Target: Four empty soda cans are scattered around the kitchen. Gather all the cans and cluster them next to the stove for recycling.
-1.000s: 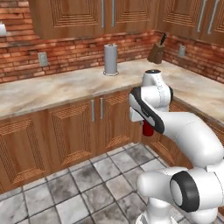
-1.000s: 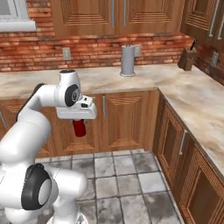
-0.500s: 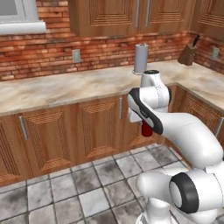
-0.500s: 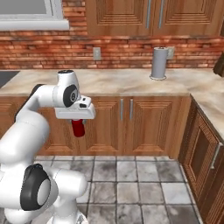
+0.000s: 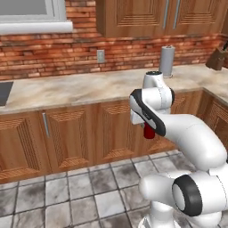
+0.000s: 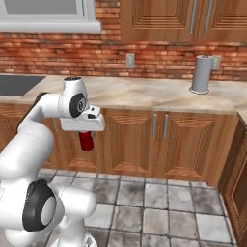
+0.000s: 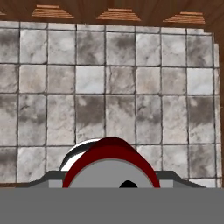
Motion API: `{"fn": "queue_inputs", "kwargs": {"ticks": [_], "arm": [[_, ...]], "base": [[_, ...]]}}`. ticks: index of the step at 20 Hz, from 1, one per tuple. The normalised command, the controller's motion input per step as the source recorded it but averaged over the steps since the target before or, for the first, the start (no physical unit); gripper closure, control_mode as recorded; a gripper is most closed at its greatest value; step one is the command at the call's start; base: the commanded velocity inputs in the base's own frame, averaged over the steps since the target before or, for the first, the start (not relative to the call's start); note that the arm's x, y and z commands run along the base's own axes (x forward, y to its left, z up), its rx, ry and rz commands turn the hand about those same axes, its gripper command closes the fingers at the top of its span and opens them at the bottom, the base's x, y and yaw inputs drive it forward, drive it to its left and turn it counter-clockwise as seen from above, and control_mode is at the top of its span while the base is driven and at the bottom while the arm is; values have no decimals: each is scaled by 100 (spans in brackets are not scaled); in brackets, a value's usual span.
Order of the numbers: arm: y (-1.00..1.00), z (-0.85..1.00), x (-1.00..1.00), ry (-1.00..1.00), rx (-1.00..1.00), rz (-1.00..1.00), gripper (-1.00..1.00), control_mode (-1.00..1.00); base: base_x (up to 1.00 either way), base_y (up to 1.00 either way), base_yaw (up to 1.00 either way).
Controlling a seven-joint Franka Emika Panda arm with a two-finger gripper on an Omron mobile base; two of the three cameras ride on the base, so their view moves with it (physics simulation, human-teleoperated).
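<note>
Red soda can (image 6: 86,141) carried mid-air

The can was clamped upright under the gripper (image 6: 86,137), held out in front of the wooden cabinets (image 6: 159,144), below the countertop (image 6: 144,94), above the floor tiles (image 7: 105,87).

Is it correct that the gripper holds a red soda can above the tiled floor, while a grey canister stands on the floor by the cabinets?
Not quite. The gripper does hold the red soda can above the tiled floor, but the grey canister stands on the counter by the brick wall, not on the floor. The right base view shows this.
</note>
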Motion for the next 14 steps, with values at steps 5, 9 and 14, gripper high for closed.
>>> {"fn": "queue_inputs", "kwargs": {"ticks": [5, 9, 14], "arm": [[0, 0, 0, 0, 0, 0, 100, 100], [0, 0, 0, 0, 0, 0, 100, 100], [0, 0, 0, 0, 0, 0, 100, 100]], "base": [[46, 46, 22], [76, 26, 17], [82, 22, 16]]}}
